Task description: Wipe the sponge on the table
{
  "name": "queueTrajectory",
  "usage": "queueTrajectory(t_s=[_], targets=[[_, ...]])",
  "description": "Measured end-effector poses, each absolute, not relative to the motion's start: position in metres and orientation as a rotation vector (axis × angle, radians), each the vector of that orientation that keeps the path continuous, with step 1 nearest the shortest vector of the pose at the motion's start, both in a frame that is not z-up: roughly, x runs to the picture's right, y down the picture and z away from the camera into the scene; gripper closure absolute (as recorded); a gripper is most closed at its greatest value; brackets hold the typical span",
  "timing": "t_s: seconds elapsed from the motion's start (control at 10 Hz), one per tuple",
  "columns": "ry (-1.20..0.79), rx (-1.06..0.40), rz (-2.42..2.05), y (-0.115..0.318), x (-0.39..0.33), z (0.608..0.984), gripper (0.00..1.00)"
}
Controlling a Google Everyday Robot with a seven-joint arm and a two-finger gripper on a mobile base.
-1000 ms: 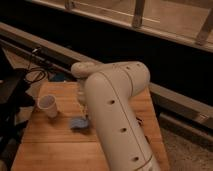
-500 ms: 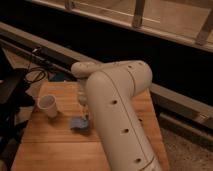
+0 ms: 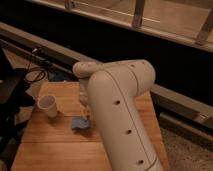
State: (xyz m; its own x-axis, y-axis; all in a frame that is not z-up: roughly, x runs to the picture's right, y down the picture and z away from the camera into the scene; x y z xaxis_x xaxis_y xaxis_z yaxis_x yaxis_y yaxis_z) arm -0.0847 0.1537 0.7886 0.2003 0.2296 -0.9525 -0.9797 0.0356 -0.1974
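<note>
The blue sponge is held in my gripper above the light wooden table, near its middle. My gripper reaches down from the big white arm and holds the sponge by its right edge. The arm's bulk hides the right half of the table and part of the gripper.
A white paper cup stands upright on the table left of the sponge, about a cup's width away. Dark equipment and cables sit past the table's left edge. A dark wall with a rail runs behind the table.
</note>
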Motion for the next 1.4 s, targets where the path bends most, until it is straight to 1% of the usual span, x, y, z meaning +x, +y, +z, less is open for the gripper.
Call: queueTrajectory(t_s=[0.8, 1.0, 1.2, 1.4], targets=[[0.920, -1.116, 1.196, 0.154, -0.073, 0.785, 1.00], [0.917, -1.113, 1.203, 0.145, -0.075, 0.790, 1.00], [0.923, -1.117, 1.203, 0.145, -0.068, 0.790, 1.00], [0.922, -1.117, 1.195, 0.142, -0.076, 0.791, 1.00]])
